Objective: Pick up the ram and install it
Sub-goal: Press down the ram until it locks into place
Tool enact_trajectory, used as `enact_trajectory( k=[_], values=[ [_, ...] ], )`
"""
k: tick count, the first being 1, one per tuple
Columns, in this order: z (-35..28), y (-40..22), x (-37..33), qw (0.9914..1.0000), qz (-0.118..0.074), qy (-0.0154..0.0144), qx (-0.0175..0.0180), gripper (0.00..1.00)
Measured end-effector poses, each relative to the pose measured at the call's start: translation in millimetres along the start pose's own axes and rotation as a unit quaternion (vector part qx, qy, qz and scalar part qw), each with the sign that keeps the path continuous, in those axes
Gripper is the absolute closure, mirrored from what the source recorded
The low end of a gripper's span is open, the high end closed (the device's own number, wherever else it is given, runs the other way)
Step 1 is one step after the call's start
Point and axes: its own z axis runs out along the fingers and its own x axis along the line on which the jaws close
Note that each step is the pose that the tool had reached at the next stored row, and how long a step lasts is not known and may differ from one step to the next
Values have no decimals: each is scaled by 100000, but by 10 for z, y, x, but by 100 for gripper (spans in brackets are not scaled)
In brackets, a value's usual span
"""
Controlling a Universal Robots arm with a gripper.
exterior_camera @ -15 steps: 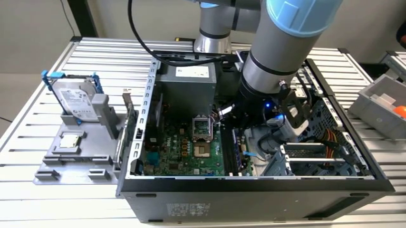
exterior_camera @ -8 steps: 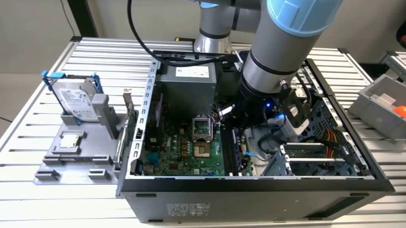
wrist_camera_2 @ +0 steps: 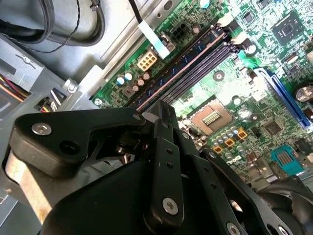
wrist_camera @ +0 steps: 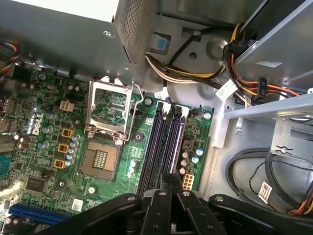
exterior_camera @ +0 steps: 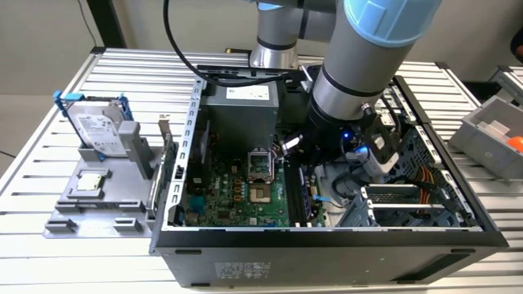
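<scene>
The ram (wrist_camera_2: 182, 65) is a long dark stick with bluish chips. It lies along the outermost of the black memory slots (wrist_camera: 161, 147) on the green motherboard (exterior_camera: 237, 196), on the side next to the small white connector (wrist_camera_2: 146, 61). In the first wrist view the ram (wrist_camera: 179, 139) is the strip nearest the row of capacitors. My gripper (wrist_camera_2: 164, 108) hangs inside the open computer case, its black fingers shut together, tips over the middle of the ram. Whether the tips touch the stick is hidden.
The open CPU socket (wrist_camera: 105, 122) lies beside the slots. The power supply (exterior_camera: 245, 110), cable bundles (wrist_camera: 234, 63) and a drive cage (exterior_camera: 408, 202) crowd the case. Outside, at the exterior view's left, stand a hard drive (exterior_camera: 102, 128), a grey fixture (exterior_camera: 90, 196) and an upright card (exterior_camera: 168, 159).
</scene>
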Motion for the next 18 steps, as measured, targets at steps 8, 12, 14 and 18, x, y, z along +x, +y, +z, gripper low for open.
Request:
enact_trajectory(
  k=[8, 12, 14, 18],
  values=[
    [0, 0, 0, 99996, -874, 92, 2, 100],
    [0, 0, 0, 99992, -1241, 129, 3, 100],
    [0, 0, 0, 99990, -1415, 145, 0, 100],
    [0, 0, 0, 99985, -1738, 179, -1, 100]
  ],
)
